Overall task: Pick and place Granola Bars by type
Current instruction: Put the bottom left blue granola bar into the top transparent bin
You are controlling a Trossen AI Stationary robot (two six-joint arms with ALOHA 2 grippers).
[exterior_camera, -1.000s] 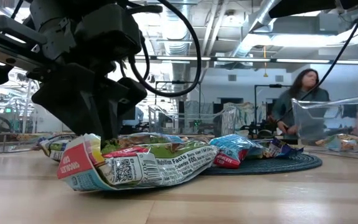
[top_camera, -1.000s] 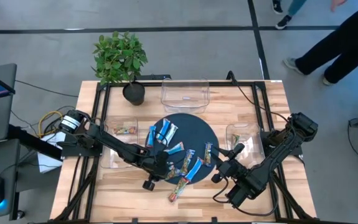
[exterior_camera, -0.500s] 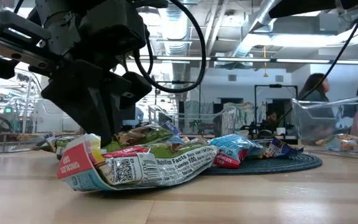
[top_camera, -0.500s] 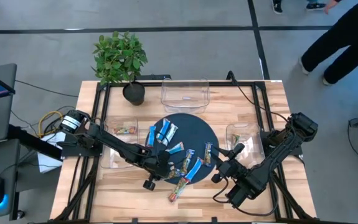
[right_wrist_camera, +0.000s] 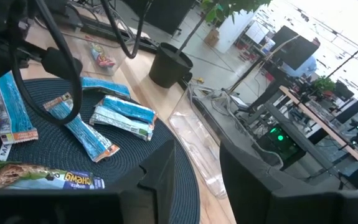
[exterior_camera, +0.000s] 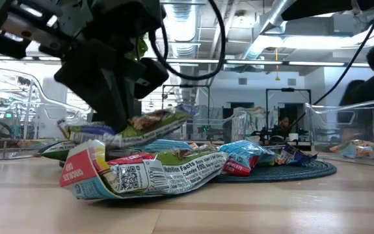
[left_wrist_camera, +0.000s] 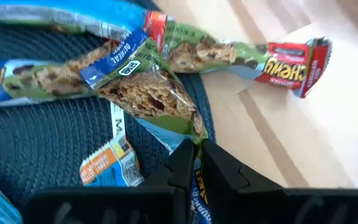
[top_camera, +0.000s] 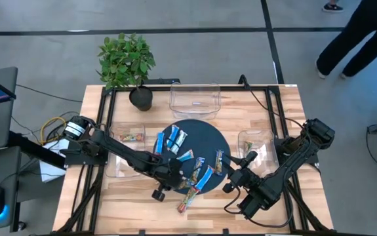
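Several granola bars in blue wrappers lie on a dark round mat. A multicoloured bar rests flat on the wood at the mat's near edge. My left gripper is over the mat's near left part, shut on a green-and-blue bar that hangs above the pile. My right gripper hovers open by the mat's near right edge, with nothing between its fingers. My left gripper pinches the green-and-blue bar near the middle of its wrapper between its two fingers. The fingers come slanting down from the table's left side. The bar is lifted off the other bars and tilted, one end higher.
Three clear bins stand around the mat: at the far side, the left with a multicoloured bar in it, and the right. A potted plant is at the far left. A person stands beyond the table.
My left gripper has risen with the green-and-blue bar. The bar lay on the pile a second ago and now hangs clear above it, one end tipped upward. The other bars have stayed in place.
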